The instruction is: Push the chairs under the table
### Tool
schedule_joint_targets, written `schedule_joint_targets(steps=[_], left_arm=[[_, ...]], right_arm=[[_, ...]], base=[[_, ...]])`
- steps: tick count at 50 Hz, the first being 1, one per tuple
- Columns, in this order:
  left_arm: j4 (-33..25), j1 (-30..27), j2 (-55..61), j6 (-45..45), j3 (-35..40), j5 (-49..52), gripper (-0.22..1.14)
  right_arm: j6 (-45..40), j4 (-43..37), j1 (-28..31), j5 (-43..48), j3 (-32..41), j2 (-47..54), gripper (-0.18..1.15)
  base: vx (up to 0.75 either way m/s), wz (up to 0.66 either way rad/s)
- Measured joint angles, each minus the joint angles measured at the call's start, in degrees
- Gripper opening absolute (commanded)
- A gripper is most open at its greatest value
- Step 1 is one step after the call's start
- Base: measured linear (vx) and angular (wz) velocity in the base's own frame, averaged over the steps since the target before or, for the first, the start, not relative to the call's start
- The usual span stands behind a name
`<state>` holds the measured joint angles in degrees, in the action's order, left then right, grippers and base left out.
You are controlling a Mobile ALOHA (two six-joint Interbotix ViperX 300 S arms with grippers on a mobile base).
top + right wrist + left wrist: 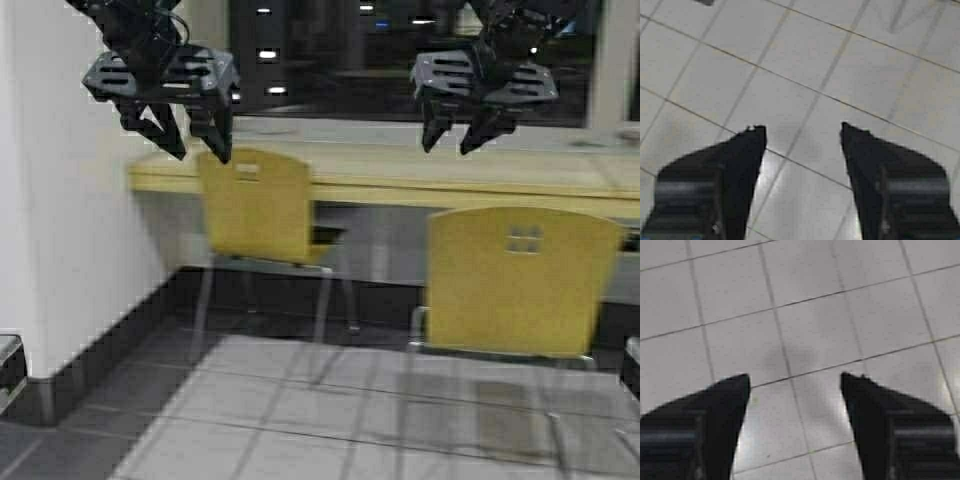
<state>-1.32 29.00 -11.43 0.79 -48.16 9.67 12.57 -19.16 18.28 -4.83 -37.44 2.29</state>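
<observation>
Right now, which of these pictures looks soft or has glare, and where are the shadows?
High view: slightly smeared, ceiling lights mirrored in the dark window, faint shadows on the floor behind the chairs. Left wrist view: a dim shadow patch on the floor tiles above the open left gripper. Right wrist view: pale sheen between the open right gripper fingers.

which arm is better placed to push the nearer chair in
Probably the right. The right gripper hangs open above the nearer chair, which stands clear of the table. The left gripper, also open, is over the farther chair, already partly under.
</observation>
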Motion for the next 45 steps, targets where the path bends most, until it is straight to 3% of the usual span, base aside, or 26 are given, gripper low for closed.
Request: schedule_joint_targets(steps=[18,45], left_arm=[[-0.1,0.2,0.0,0.0,0.0,0.1,0.9],[-0.2,0.1,1.1,-0.1,0.0,0.1,0.9]], right_arm=[[-0.9,0.0,0.2,-1.8,0.1,-0.1,0.83],[-4.2,0.0,0.3,-2.0,-0.4,-0.2,0.83]], base=[[-0.04,-0.3],[0.07,-0.12]])
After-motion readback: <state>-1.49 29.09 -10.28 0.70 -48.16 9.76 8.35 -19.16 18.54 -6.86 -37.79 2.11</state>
